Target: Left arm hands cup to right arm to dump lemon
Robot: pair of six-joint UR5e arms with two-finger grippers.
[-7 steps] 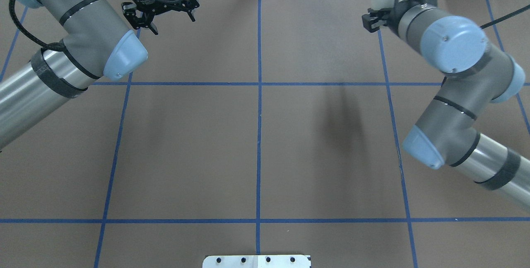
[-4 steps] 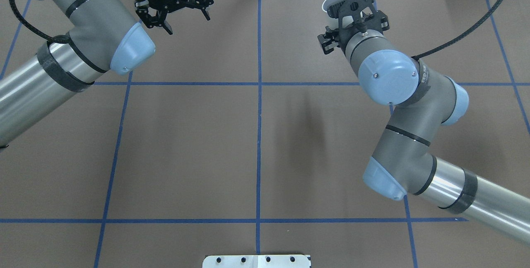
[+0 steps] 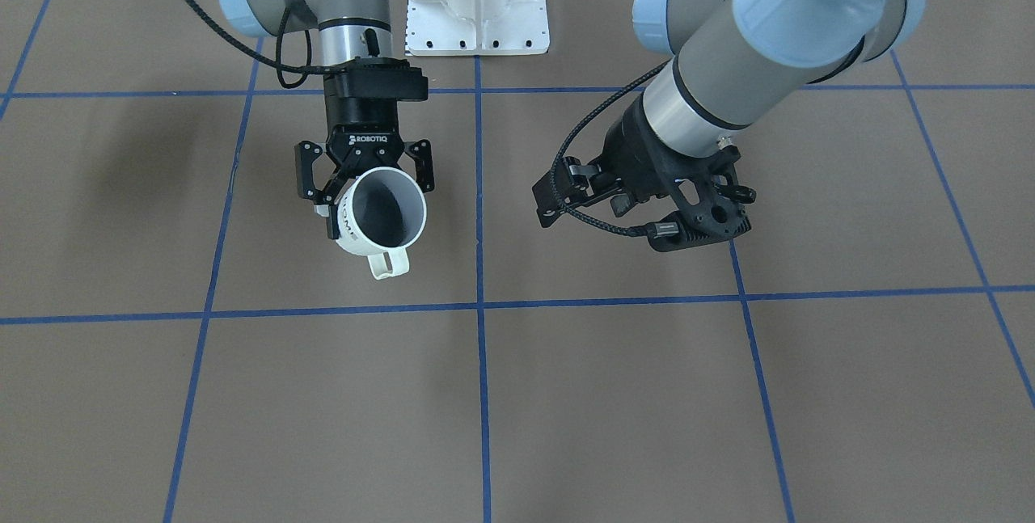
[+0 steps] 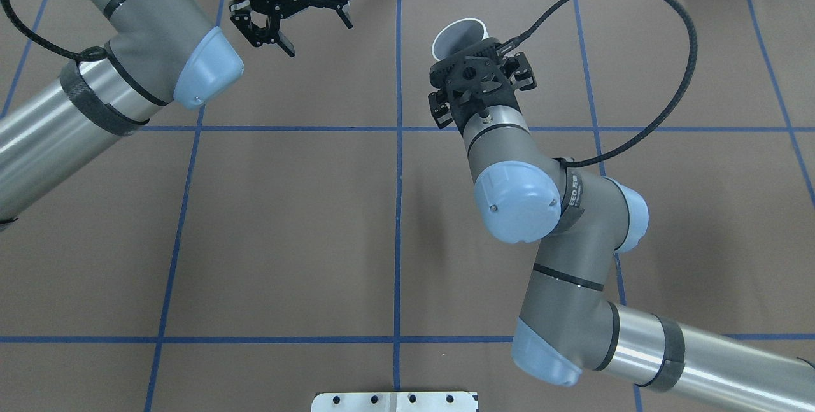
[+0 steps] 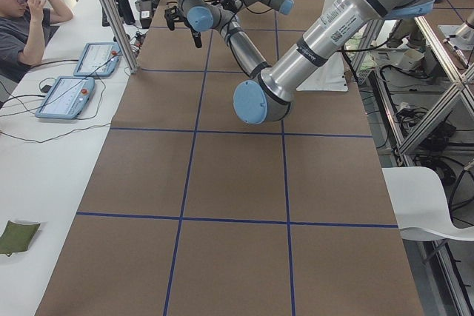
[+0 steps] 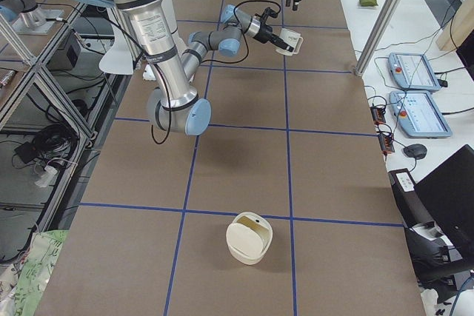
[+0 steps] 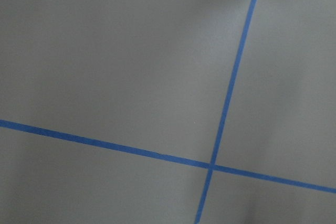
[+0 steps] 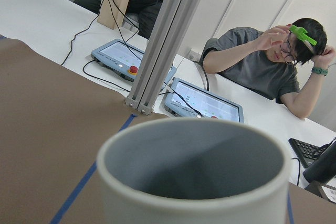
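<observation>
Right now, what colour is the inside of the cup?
Grey inside the cup, clearest in the right wrist view.

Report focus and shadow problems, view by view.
Right wrist view: the off-white, grey-lined mug fills the foreground out of focus, background sharper. Left wrist view: dim and soft, only brown paper table and blue tape lines. Overhead view: a soft-edged shadow darkens the table near centre.
</observation>
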